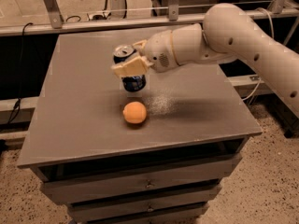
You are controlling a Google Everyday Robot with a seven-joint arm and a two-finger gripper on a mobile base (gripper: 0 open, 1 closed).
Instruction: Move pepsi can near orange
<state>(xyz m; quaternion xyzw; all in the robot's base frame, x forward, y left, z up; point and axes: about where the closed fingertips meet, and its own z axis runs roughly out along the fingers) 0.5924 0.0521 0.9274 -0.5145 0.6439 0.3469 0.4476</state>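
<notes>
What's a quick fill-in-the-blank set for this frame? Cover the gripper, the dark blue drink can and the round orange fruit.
1. The two-finger gripper, above the middle of the table, is ____ on the dark blue cylindrical pepsi can.
2. The can is ____ from the camera than the small round orange fruit lying on the grey tabletop.
3. Beneath the tabletop, the cabinet front shows stacked ____.

Missing words: shut; farther; drawers.
</notes>
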